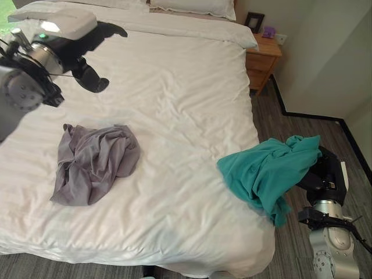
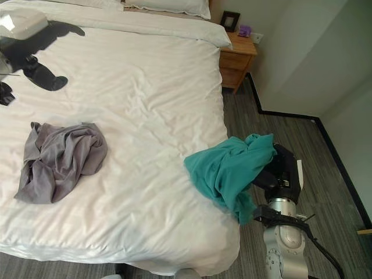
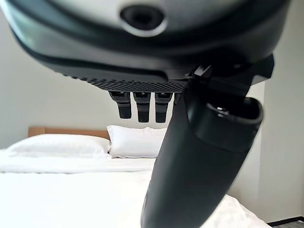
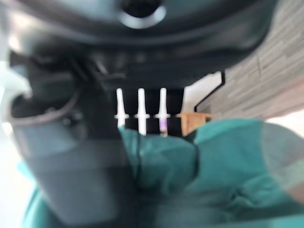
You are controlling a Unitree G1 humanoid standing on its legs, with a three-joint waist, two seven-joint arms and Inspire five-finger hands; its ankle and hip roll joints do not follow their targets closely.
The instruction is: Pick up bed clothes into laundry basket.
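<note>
Teal cloth [image 1: 270, 171] bunches in the right hand [image 2: 283, 168], fingers curled round it beside the bed [image 1: 174, 87] edge; lifting higher should keep its trailing end from snagging.

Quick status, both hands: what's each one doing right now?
Left hand: open, holding nothing, raised over the bed.
Right hand: shut on the teal garment, at the bed's edge.
</note>
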